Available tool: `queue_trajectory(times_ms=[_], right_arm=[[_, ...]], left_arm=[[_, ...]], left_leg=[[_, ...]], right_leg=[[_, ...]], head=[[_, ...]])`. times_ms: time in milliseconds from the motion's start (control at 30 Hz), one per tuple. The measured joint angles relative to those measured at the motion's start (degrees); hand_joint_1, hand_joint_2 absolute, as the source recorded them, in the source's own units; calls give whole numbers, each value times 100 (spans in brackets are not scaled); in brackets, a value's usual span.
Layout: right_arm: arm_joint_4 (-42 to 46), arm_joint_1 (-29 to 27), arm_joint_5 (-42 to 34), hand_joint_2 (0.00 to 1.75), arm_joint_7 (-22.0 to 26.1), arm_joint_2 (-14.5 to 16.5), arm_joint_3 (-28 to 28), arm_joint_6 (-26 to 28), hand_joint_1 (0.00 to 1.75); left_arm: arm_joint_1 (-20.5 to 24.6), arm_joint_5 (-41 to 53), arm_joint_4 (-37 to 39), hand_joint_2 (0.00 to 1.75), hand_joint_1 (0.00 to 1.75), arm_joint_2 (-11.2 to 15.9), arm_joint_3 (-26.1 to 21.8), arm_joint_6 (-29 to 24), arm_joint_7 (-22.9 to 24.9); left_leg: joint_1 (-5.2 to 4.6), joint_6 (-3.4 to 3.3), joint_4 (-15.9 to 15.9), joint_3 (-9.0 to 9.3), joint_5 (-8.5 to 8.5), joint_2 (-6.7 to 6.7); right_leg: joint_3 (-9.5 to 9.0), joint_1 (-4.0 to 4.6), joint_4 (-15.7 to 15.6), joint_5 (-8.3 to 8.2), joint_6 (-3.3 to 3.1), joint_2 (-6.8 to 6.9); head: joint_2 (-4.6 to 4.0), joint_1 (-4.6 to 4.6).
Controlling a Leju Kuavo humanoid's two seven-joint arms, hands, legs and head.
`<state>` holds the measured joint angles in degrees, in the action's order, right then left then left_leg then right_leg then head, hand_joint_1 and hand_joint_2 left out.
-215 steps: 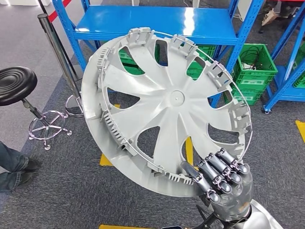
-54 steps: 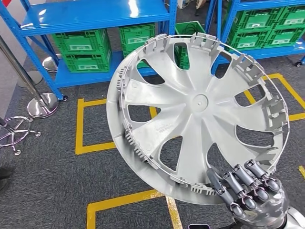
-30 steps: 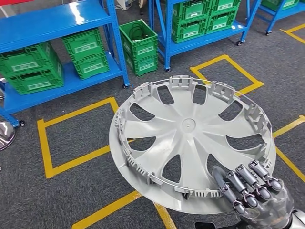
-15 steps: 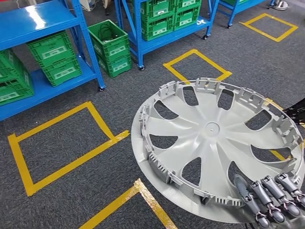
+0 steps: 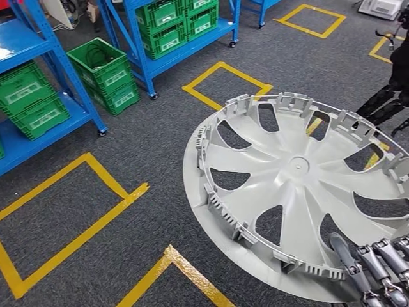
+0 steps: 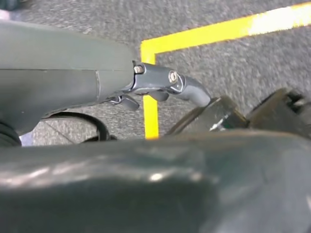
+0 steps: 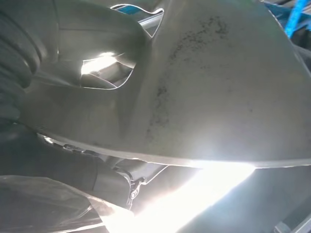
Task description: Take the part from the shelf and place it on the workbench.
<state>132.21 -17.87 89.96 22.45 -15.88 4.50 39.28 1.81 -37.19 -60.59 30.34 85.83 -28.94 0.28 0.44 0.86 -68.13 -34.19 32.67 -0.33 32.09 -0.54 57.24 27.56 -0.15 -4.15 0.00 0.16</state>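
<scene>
The part is a large silver wheel cover [image 5: 289,185] with curved spokes and clips round its rim, inner side up and nearly flat above the floor. My right hand [image 5: 376,268] grips its near rim at the lower right, fingers curled over the edge. In the right wrist view the cover's smooth underside [image 7: 205,87] lies close over the hand [image 7: 14,63]. My left hand [image 6: 165,85] hangs by my side over the carpet, a finger stretched out, holding nothing.
Blue shelves [image 5: 144,45] with green crates [image 5: 176,16] stand at the back left, and a loose green crate [image 5: 103,73] sits on the floor. Yellow tape [image 5: 68,236] marks squares on the grey carpet. A dark piece of equipment [image 5: 386,102] stands at the right edge.
The whole picture has shifted: the camera has turned, so the shelves and crates slide left and away. The wheel cover stays in my right hand, tilted flatter than before.
</scene>
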Motion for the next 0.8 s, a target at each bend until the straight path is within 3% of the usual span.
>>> queue_trajectory(times_ms=[67,133,200,267,333,367,433,467,500,567,633,700,733,800], right_arm=[[8,47,1,175,-39,-1,-5,0,175],[29,90,-2,175,-92,-1,-10,2,175],[60,87,-4,175,-127,-1,-17,4,175],[89,80,-4,175,-135,-1,-25,4,175],[105,83,-6,175,-139,-1,-29,4,175],[107,78,-5,175,-141,-1,-33,4,175],[110,44,-4,175,-147,-1,-55,4,175],[116,23,-3,175,-152,-1,-78,4,175],[128,1,-2,175,-158,-1,-100,4,175],[173,-45,-2,175,-169,-1,-139,4,175],[232,-127,-4,175,-180,-1,-182,4,175],[284,-233,-4,175,-193,-1,-246,4,175],[309,-281,-3,175,-202,-1,-277,4,175],[346,-331,-2,175,-220,-1,-317,4,175]], left_arm=[[-29,-19,-33,0,0,15,-29,1,2],[-44,-30,-62,0,0,17,-37,-21,26],[-49,-21,-92,0,0,8,-41,-66,56],[-52,15,-112,0,0,-8,-41,-91,62],[-54,57,-119,0,0,-26,-37,-92,56],[-54,79,-120,0,0,-35,-33,-87,53],[-48,119,-120,0,0,-47,-28,-77,50],[-40,135,-120,0,0,-54,-26,-74,49],[-31,148,-120,0,0,-65,-25,-74,48],[-12,178,-121,0,0,-84,-25,-83,47],[3,205,-123,0,0,-92,-25,-95,46],[20,229,-125,0,0,-95,-24,-97,52],[29,239,-126,0,0,-96,-23,-95,60],[31,253,-128,0,0,-103,-14,-87,76]], left_leg=[[28,-33,702,299,-312,-303],[31,-56,956,387,-334,-483],[18,-103,1012,385,-349,-364],[23,-173,1064,395,-386,-205],[15,-216,1079,395,-394,-50],[5,-228,1078,391,-391,40],[-9,-230,1076,388,-387,231],[-14,-229,1075,389,-384,313],[-18,-224,1075,395,-378,384],[-42,-193,1067,415,-353,504],[-71,-142,1059,435,-334,603],[-77,-89,1063,448,-324,698],[-67,-60,1040,449,-288,656],[-41,-9,709,327,-41,390]], right_leg=[[28,1,38,-1,28,-142],[112,-17,71,-29,99,-275],[197,-47,81,-58,183,-357],[335,-36,267,62,239,-96],[601,-17,797,354,270,261],[785,-18,1188,525,284,337],[994,-20,1675,658,298,388],[920,-19,1571,561,295,403],[727,-17,1250,393,283,448],[252,15,448,139,237,689],[23,56,63,84,173,827],[20,63,39,62,109,712],[23,55,26,42,76,653],[23,28,-7,4,4,533]], head=[[0,4],[0,7],[0,6],[0,26],[0,49],[0,55],[0,53],[0,54],[0,52],[0,53],[0,47],[0,44],[0,43],[0,36]])
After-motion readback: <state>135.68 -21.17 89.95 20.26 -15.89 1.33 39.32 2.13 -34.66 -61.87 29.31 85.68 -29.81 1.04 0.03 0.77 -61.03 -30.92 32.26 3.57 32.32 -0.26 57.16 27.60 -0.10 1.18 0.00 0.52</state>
